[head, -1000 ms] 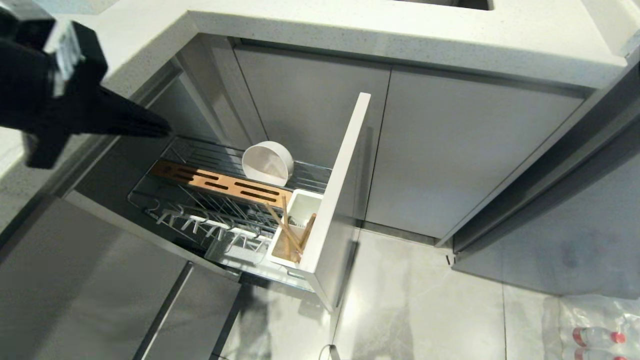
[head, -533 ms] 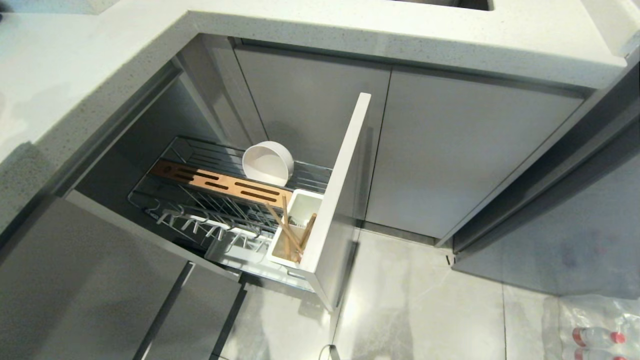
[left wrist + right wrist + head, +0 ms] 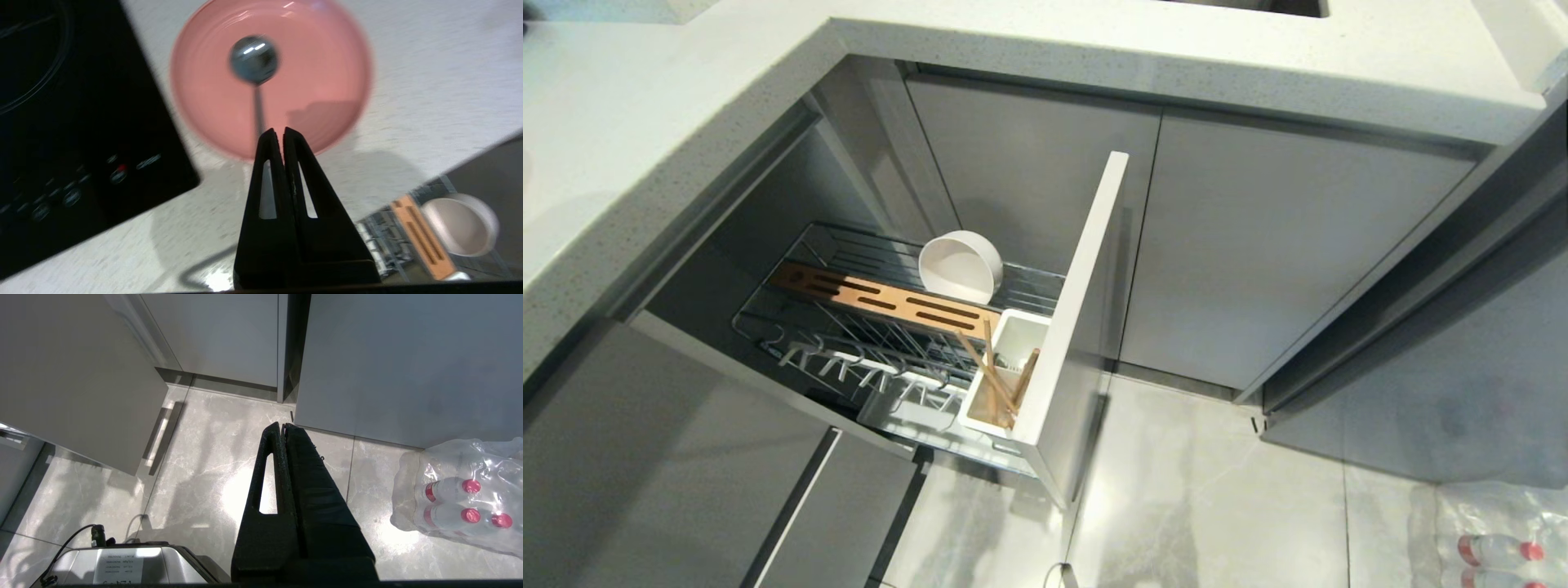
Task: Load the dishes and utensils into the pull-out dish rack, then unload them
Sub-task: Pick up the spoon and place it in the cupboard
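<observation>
Left gripper [image 3: 278, 131] clenched empty above spoon [image 3: 254, 61] handle, over pink plate [image 3: 322, 61] on counter [image 3: 408, 81] beside black cooktop [image 3: 61, 122]. Dish rack [image 3: 792, 327] pulled out: white bowl [image 3: 961, 266] tilted behind wooden strip [image 3: 882, 300], chopsticks [image 3: 988, 367] in utensil cup [image 3: 1025, 331]. Right gripper [image 3: 282, 426] clenched empty, low above floor [image 3: 196, 465] near bottle pack [image 3: 461, 494].

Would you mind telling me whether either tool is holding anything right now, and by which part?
The left tool is shut and holds nothing; the metal spoon lies on the pink plate. The right tool is shut and holds nothing.
</observation>
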Controlling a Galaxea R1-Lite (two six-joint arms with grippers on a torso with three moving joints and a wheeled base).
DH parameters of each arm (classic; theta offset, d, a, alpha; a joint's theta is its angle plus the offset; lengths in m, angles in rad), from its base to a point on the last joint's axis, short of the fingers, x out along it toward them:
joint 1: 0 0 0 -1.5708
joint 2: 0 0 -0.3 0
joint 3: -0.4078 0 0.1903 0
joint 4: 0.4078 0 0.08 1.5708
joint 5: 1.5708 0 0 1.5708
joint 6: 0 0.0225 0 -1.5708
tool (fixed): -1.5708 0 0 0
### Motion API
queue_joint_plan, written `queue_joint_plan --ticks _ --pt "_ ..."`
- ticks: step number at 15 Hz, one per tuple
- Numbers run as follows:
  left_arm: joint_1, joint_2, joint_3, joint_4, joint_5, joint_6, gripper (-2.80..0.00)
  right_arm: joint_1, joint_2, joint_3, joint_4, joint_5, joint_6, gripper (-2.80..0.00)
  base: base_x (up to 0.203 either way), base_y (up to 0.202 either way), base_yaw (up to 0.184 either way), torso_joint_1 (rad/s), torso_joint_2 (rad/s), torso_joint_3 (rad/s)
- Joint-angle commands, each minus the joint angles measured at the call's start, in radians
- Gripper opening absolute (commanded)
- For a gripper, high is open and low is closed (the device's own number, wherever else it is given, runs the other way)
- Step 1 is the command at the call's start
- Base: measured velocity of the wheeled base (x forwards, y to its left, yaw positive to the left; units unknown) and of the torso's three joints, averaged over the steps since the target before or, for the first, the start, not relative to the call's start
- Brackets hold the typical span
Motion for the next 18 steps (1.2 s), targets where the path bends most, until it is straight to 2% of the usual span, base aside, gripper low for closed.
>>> queue_joint_plan --ticks 1,3,4,7,11,14,15,18 --pt "0.102 0.036 -0.003 0.033 -0.040 -0.003 -2.80 0.000 0.000 0.002 0.000 0.000 0.001 -2.80 0.000 0.000 0.000 0.000 0.00 0.000" --pt "0.221 0.091 -0.008 0.085 -0.164 -0.002 -2.80 0.000 0.000 0.002 0.000 0.000 0.001 -2.80 0.000 0.000 0.000 0.000 0.00 0.000" --pt "0.258 0.125 -0.009 0.110 -0.213 -0.002 -2.80 0.000 0.000 0.002 0.000 0.000 0.001 -2.80 0.000 0.000 0.000 0.000 0.00 0.000" --pt "0.356 0.205 -0.012 0.132 -0.322 -0.003 -2.80 0.000 0.000 0.002 0.000 0.000 0.001 -2.80 0.000 0.000 0.000 0.000 0.00 0.000" --pt "0.391 0.262 -0.020 0.129 -0.487 -0.004 -2.80 0.000 0.000 0.002 0.000 0.000 0.001 -2.80 0.000 0.000 0.000 0.000 0.00 0.000" --pt "0.391 0.264 -0.020 0.126 -0.495 -0.002 -2.80 0.000 0.000 0.002 0.000 0.000 0.001 -2.80 0.000 0.000 0.000 0.000 0.00 0.000" --pt "0.391 0.264 -0.020 0.126 -0.495 -0.002 0.00 0.000 0.000 0.002 0.000 0.000 0.001 -2.80 0.000 0.000 0.000 0.000 0.00 0.000" --pt "0.391 0.264 -0.020 0.128 -0.498 -0.005 0.00 0.000 0.000 0.002 0.000 0.000 0.001 -2.80 0.000 0.000 0.000 0.000 0.00 0.000"
